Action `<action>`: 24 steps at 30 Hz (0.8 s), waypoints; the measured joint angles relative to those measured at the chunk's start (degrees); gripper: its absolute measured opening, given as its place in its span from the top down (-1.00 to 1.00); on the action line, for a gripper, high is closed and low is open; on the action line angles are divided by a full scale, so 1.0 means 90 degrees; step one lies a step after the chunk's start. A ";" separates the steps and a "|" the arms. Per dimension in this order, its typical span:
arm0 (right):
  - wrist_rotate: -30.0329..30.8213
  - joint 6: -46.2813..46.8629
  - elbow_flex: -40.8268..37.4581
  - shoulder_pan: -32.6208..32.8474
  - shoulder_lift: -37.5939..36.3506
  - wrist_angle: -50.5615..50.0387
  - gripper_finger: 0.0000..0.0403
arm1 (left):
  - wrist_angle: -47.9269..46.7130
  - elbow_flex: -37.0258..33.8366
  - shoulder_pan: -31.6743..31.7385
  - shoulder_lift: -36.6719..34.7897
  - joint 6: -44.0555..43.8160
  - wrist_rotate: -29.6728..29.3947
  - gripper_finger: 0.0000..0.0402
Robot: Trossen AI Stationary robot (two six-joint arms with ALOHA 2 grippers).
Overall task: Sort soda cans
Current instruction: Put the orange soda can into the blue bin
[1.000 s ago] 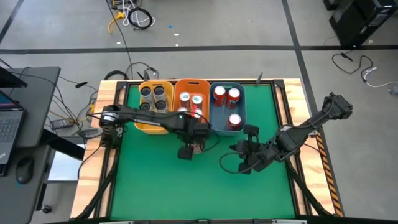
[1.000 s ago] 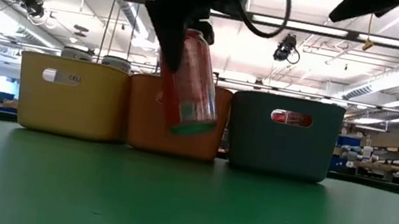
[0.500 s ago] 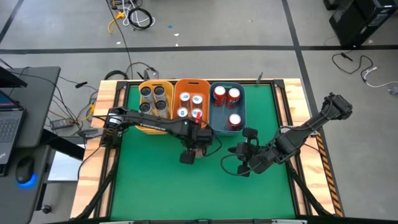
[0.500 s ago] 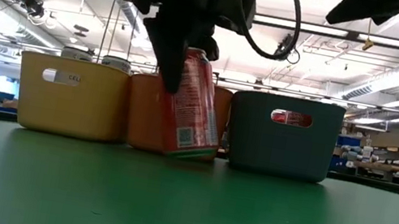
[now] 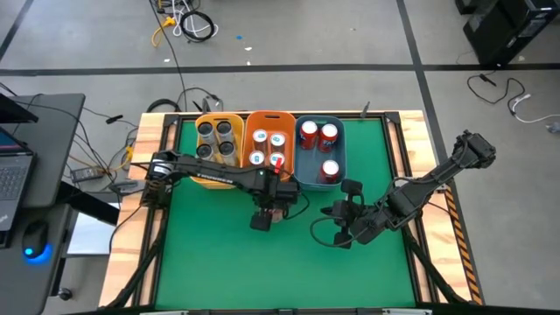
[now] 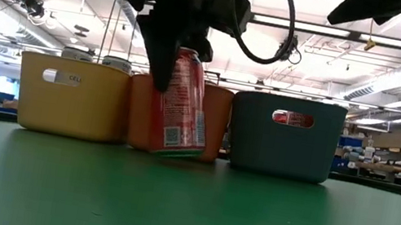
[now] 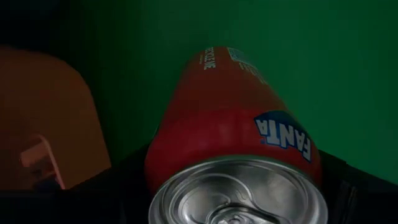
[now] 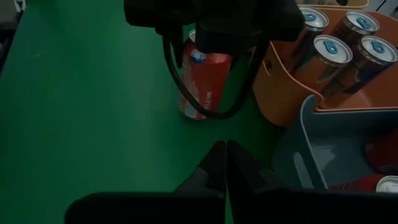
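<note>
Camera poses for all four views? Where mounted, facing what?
High: overhead, straight down; both arms, three bins.
Low: table height, level toward bins; left gripper holding the Fanta can.
Left wrist: on left arm, down the can's top onto green table.
Right wrist: behind shut right gripper, facing the can.
Shared: all show that can.

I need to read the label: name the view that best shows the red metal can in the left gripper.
Left wrist view: the red metal can fills it, its blue logo readable. Low view shows it tilted; high view barely shows it.
</note>
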 joint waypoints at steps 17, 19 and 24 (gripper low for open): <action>0.0000 0.0000 0.0000 0.0000 0.0000 -0.0005 0.99 | 0.0132 0.0000 0.0000 -0.0029 0.0005 -0.0034 -0.85; 0.0000 0.0000 0.0000 0.0000 0.0000 -0.0003 1.00 | 0.0194 0.0000 0.0000 -0.0029 0.0005 -0.0035 -0.82; -0.0002 -0.0050 0.0002 0.0000 0.0000 -0.0034 0.98 | -0.0094 0.0139 0.0000 -0.0024 0.0006 -0.0282 -0.82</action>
